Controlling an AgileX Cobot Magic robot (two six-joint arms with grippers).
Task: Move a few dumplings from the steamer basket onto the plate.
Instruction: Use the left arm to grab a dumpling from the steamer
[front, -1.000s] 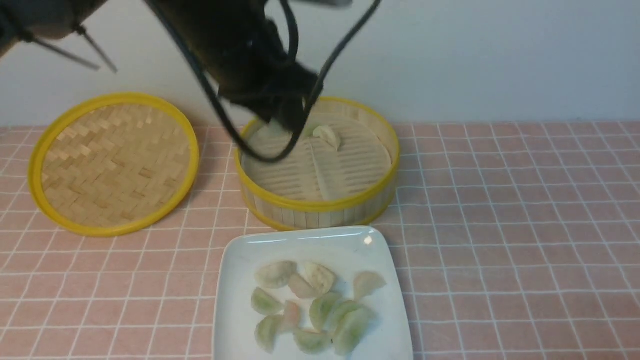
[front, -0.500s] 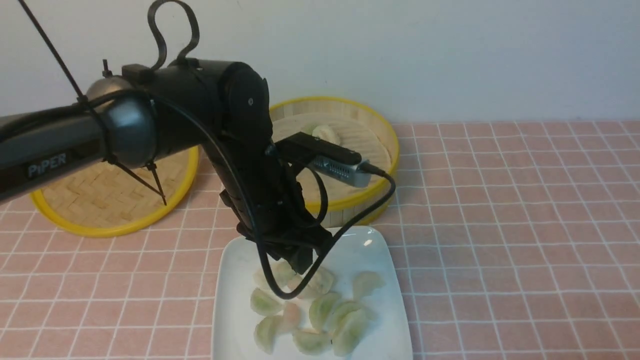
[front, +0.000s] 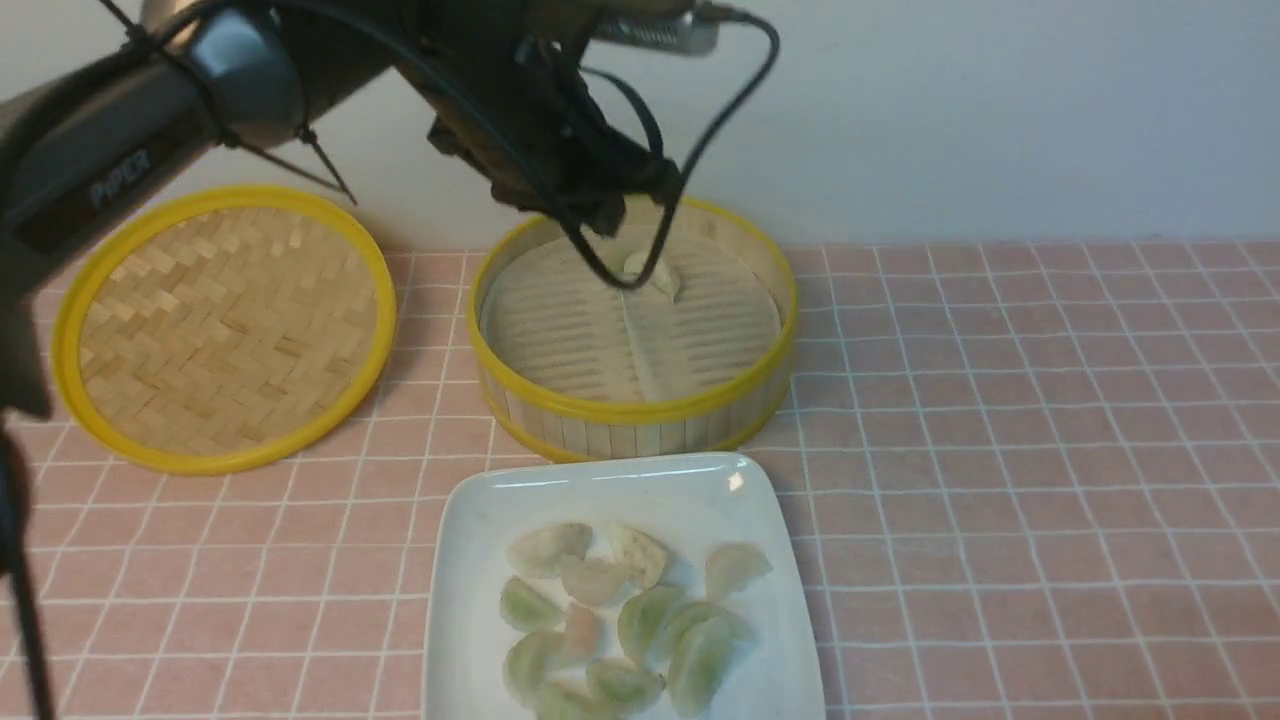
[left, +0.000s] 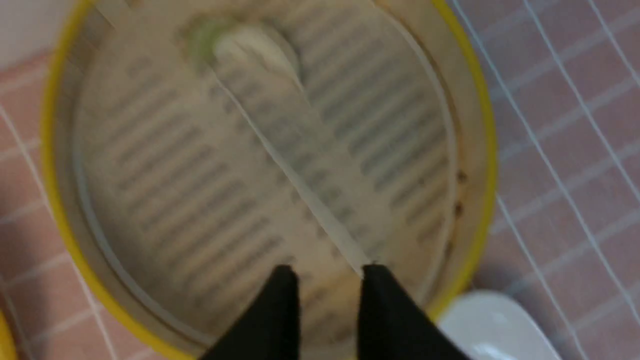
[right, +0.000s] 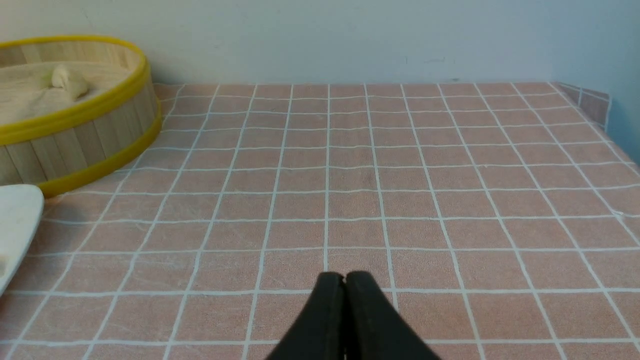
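The steamer basket (front: 630, 408) stands behind the white plate (front: 470, 620). One pale dumpling (front: 655, 270) lies near the basket's far wall, with a greenish one partly hidden behind it in the left wrist view. Several dumplings (front: 620, 610) are heaped on the plate. My left gripper (front: 600, 215) hangs above the far part of the basket. In its wrist view the left gripper (left: 327, 272) is open and empty, over the slotted floor, short of the dumpling (left: 255, 47). My right gripper (right: 344, 275) is shut with nothing in it, low over the tiled table.
The flat woven lid (front: 225, 325) lies to the left of the basket. The pink tiled table runs right to an edge (right: 607, 107) by the wall. The left arm's cable (front: 700, 150) loops over the basket. Basket (right: 75, 145) and plate corner (right: 15, 210) show in the right wrist view.
My left arm swung from the basket down to the plate, then rose back over the basket. One more dumpling lies on the plate. The right gripper's earlier position is not shown.
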